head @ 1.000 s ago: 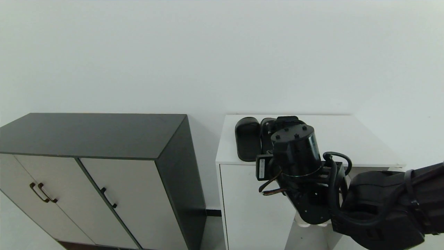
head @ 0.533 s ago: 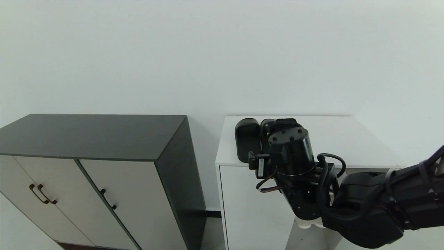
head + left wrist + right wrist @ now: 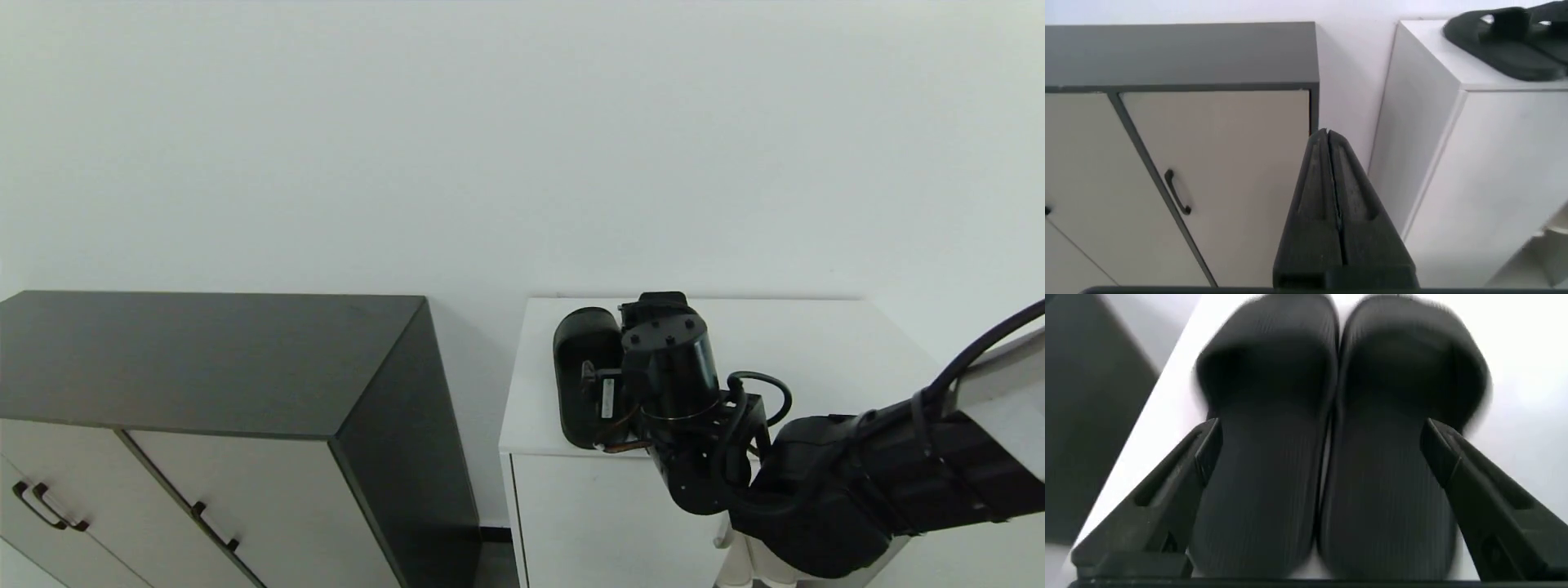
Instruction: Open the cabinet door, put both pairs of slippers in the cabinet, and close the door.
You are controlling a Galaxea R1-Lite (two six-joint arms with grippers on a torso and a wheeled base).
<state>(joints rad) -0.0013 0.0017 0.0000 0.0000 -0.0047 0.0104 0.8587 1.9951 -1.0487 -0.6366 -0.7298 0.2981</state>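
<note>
1. A plain white wall (image 3: 522, 122) backs a white stand (image 3: 816, 359) at 4 o'clock in the head view.
2. A pair of black slippers (image 3: 581, 367) lies side by side on the stand's top, near its 9 o'clock edge.
3. The right gripper (image 3: 1321, 437) straddles them with its fingers spread wide, one outside each slipper.
4. The dark-topped cabinet (image 3: 204, 351) stands at 8 o'clock, doors closed.
5. The left gripper (image 3: 1328, 139) points at a cabinet door (image 3: 1233, 180), its fingers pressed together and holding nothing.

Soft, even light falls from above; the white wall (image 3: 522, 122) is bright at its middle and greyer toward the corners; the dark cabinet (image 3: 188, 351) carries a dull sheen on top; soft shadow fills the gap beside the white cabinet (image 3: 816, 351); the slippers (image 3: 1331, 457) stay matt black against its nearly washed-out top.
</note>
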